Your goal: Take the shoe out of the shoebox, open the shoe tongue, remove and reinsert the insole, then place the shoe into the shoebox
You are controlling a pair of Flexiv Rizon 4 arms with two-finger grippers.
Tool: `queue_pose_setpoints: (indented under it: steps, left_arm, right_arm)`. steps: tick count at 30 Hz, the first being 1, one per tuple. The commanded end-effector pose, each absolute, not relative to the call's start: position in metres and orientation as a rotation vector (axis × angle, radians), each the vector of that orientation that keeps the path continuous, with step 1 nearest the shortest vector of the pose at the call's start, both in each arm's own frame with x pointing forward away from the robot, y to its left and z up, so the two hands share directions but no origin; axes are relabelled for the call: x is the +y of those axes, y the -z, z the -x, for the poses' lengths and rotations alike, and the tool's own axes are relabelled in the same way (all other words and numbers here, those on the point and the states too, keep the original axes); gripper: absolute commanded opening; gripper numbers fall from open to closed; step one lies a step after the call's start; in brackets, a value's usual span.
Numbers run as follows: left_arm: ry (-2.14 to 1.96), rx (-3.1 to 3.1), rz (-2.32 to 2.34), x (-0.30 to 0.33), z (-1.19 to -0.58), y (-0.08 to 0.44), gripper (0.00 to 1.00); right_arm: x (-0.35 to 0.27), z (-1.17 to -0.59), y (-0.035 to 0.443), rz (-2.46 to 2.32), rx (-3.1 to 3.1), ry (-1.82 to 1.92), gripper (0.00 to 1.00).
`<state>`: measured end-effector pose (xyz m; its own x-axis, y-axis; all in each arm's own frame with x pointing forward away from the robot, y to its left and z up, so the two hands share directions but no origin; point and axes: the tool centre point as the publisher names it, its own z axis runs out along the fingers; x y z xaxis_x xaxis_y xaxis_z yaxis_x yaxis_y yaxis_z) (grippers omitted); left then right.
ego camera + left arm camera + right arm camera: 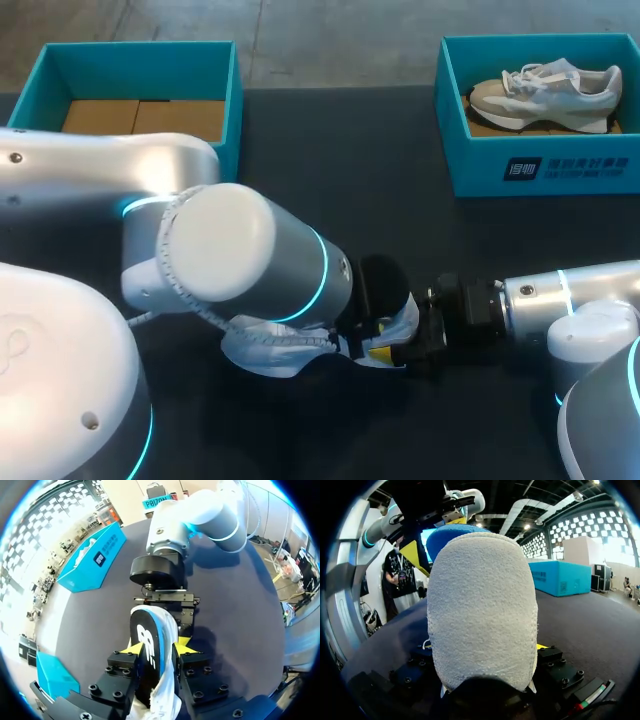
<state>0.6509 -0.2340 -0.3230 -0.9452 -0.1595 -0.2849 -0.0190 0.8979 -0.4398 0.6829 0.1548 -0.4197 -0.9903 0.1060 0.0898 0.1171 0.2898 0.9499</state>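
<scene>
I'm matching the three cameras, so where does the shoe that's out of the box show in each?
Head view: the shoe lies under the left arm's wrist, near the middle.
Left wrist view: the shoe is below the insole, which is clamped between the left gripper's fingers.
Right wrist view: its white fabric fills the middle.
Shared landmark: the left gripper's yellow fingertips.

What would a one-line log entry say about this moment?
left gripper: shut on insole | right gripper: holding shoe's end | shoe: held on table | second shoe: in shoebox
</scene>
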Motion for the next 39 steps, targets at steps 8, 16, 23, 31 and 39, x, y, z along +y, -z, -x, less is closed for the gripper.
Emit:
queue_pose_setpoints:
  steps: [8, 16, 23, 31, 39]
  left_arm:
    - [0.607, 2.755, 0.150, -0.241, -0.658, 0.332, 0.31]
    - [0.598, 2.755, 0.161, -0.244, -0.661, 0.336, 0.15]
    - [0.617, 2.771, 0.172, -0.242, -0.664, 0.336, 0.00]
    - [0.690, 2.794, 0.157, -0.239, -0.666, 0.325, 0.00]
    - [0.709, 2.775, 0.155, -0.249, -0.667, 0.319, 0.00]
  right_arm:
    - [0.156, -0.682, 0.419, 0.220, -2.520, 1.846, 0.00]
    - [0.156, -0.682, 0.419, 0.220, -2.520, 1.846, 0.00]
    - [0.156, -0.682, 0.419, 0.220, -2.520, 1.846, 0.00]
    - [0.156, -0.682, 0.419, 0.220, -2.520, 1.846, 0.00]
    - [0.156, -0.682, 0.419, 0.220, -2.520, 1.846, 0.00]
